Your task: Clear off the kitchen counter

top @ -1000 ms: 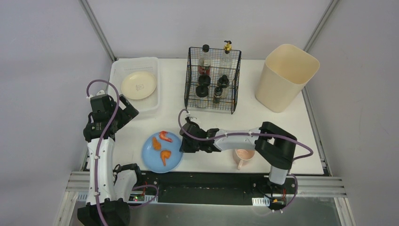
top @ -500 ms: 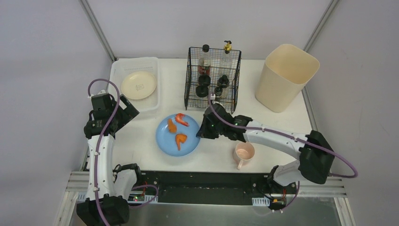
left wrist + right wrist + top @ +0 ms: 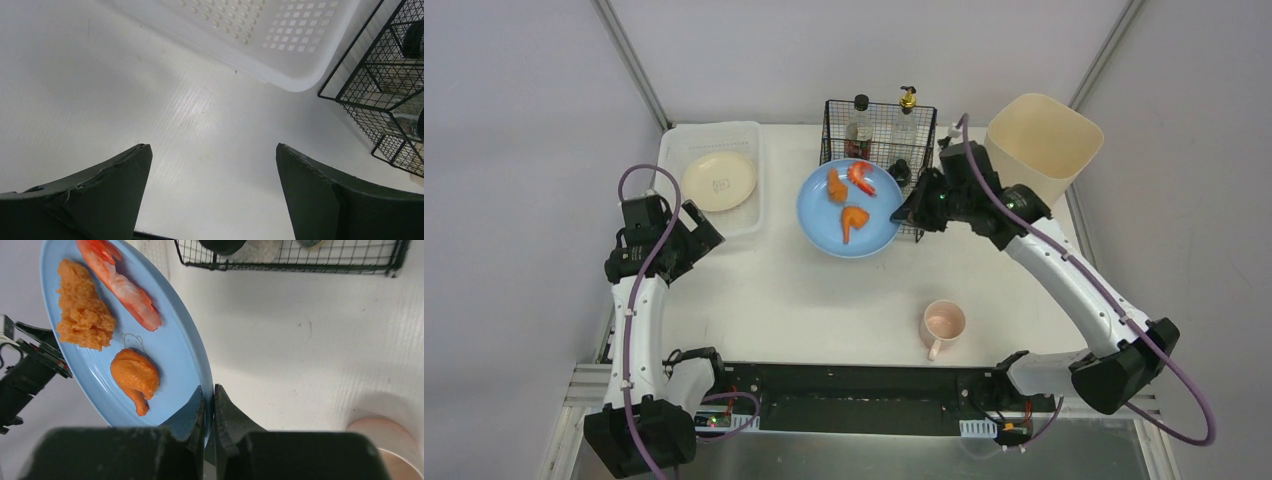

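right gripper (image 3: 207,400): clamping on plate (image 3: 824,225) rim, holding it with three food pieces (image 3: 854,216) aloft before rack (image 3: 924,130), far centre | left gripper (image 3: 213,155): hovering, jaws apart, over counter (image 3: 804,300) near tray (image 3: 746,215), left | counter: spreading under both arms, bearing cup (image 3: 943,323) near right, bin (image 3: 1034,160) far right
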